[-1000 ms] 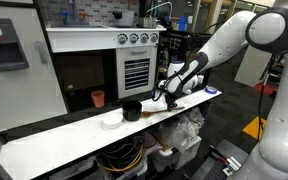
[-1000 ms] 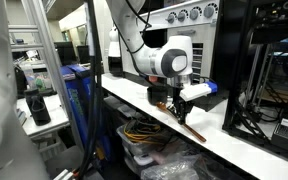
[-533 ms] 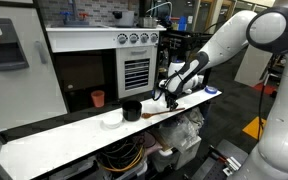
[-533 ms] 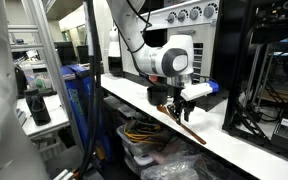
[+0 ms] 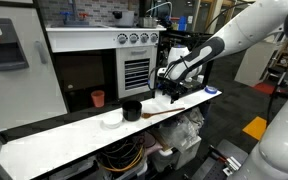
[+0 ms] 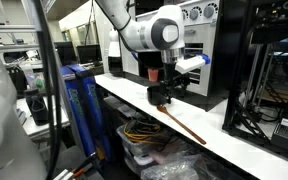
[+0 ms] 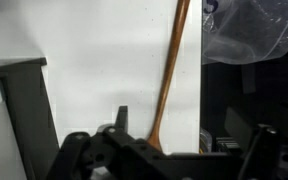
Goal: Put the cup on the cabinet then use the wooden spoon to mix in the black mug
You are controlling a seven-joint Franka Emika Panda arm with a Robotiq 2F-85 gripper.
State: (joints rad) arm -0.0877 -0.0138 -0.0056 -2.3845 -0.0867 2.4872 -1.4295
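The orange-red cup [image 5: 98,98] stands on the dark ledge of the white-framed cabinet [image 5: 59,45]; it shows again as the cup [image 6: 154,73] behind the arm. On the counter in front sits the black mug [image 5: 132,110], also seen as the mug [image 6: 160,95]. The wooden spoon [image 5: 164,108] lies slanted on the counter with one end at the mug. My gripper [image 5: 174,95] hangs open above the spoon's handle and holds nothing. In the wrist view the spoon [image 7: 169,75] lies on the white surface below the wide-spread gripper [image 7: 189,135].
A small white bowl [image 5: 112,119] sits beside the mug on the long white counter [image 5: 54,140]. The steel knobbed oven [image 5: 136,60] stands behind. A clear plastic bag [image 7: 244,30] lies under the counter. Bins and cables fill the space under the counter [image 6: 144,135].
The jaws opened and let go of the spoon, which now rests on the counter. The arm rose up and away from it.
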